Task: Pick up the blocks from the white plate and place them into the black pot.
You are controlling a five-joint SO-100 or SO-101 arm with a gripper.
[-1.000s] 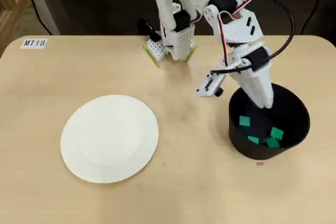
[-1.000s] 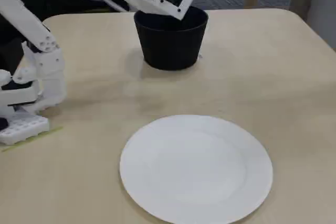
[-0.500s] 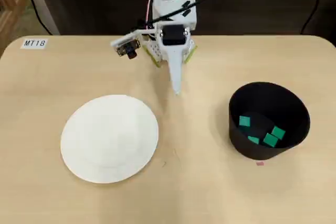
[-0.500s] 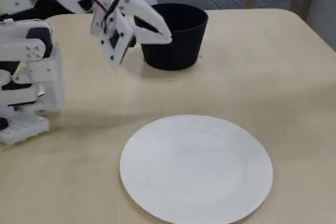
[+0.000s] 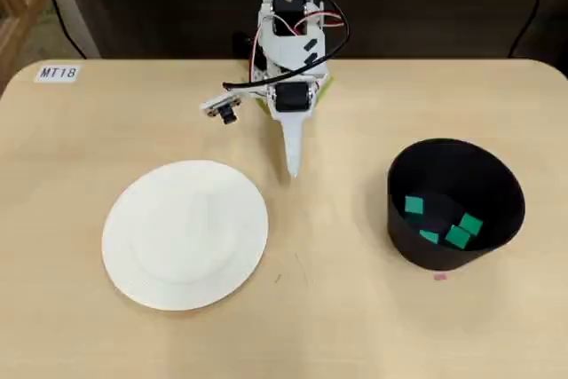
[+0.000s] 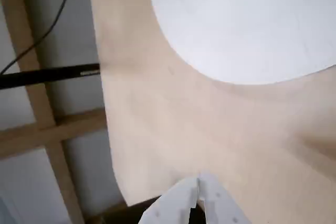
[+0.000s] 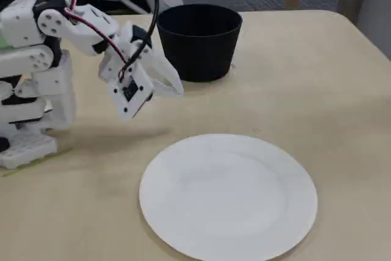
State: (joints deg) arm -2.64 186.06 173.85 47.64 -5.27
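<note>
Pincer [image 5: 292, 171] shut; four blocks [image 5: 414, 206] potted.

Matt black pot [image 5: 444, 246]; smooth white plate [image 5: 142, 264]; pale wood table [image 5: 355, 326].

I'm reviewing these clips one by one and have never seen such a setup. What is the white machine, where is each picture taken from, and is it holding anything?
The white machine is a small robot arm ending in a two-finger gripper. One picture looks straight down from above, one rides on the arm's wrist, one stands beside the table. On the table lie a white plate, bare in every view, and a black pot. From above, four green blocks show inside the pot. The gripper hangs above bare table, fingers together, holding nothing.
</note>
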